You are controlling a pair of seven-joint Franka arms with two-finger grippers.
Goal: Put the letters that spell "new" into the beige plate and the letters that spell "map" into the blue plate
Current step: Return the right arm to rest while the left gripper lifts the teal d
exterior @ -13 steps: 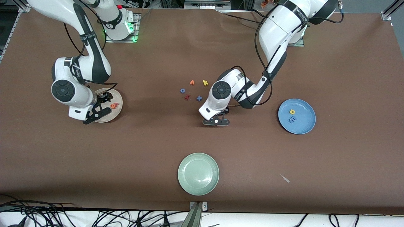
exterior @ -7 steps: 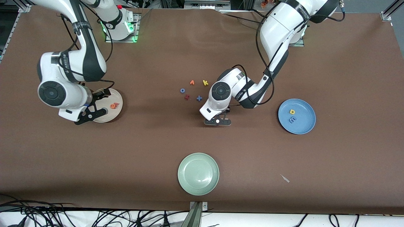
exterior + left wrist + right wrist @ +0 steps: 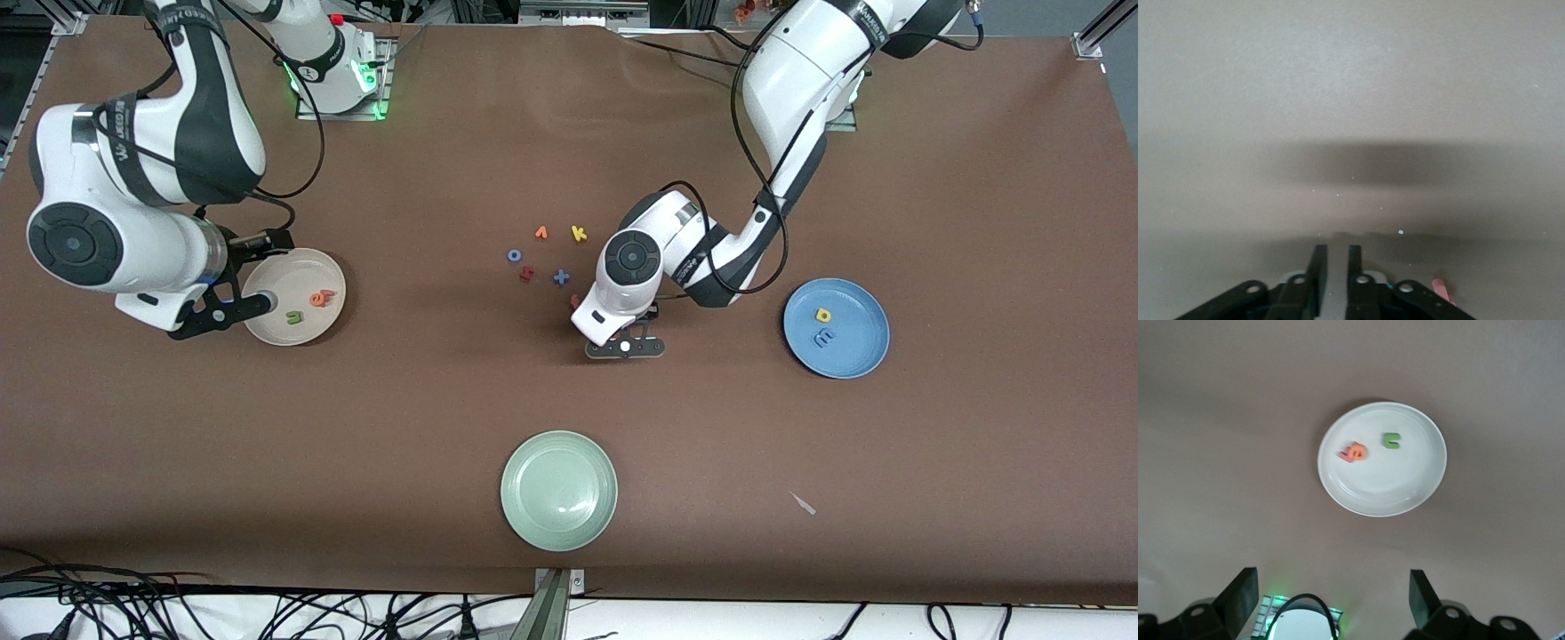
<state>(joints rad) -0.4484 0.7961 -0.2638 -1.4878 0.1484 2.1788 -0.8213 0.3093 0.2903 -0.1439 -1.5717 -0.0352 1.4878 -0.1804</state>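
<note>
Right gripper [image 3: 1333, 593] has risen off the beige plate [image 3: 276, 284], jaws wide, with the green n [image 3: 294, 316], e and w inside it. Left gripper [image 3: 625, 347], low over mid-table, is nearly closed, not pinching the p. A weak pinch could drop it short of the blue plate [image 3: 858, 351].

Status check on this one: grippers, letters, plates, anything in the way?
Right gripper open beside beige plate; green n, orange e in. Left gripper low over table, beside a red letter. Blue plate lacks p. Nothing blocking.

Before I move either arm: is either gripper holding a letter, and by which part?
Right gripper, open over the beige plate edge, holds nothing. Left gripper, low over the table, holds nothing; no letter shows in it.
</note>
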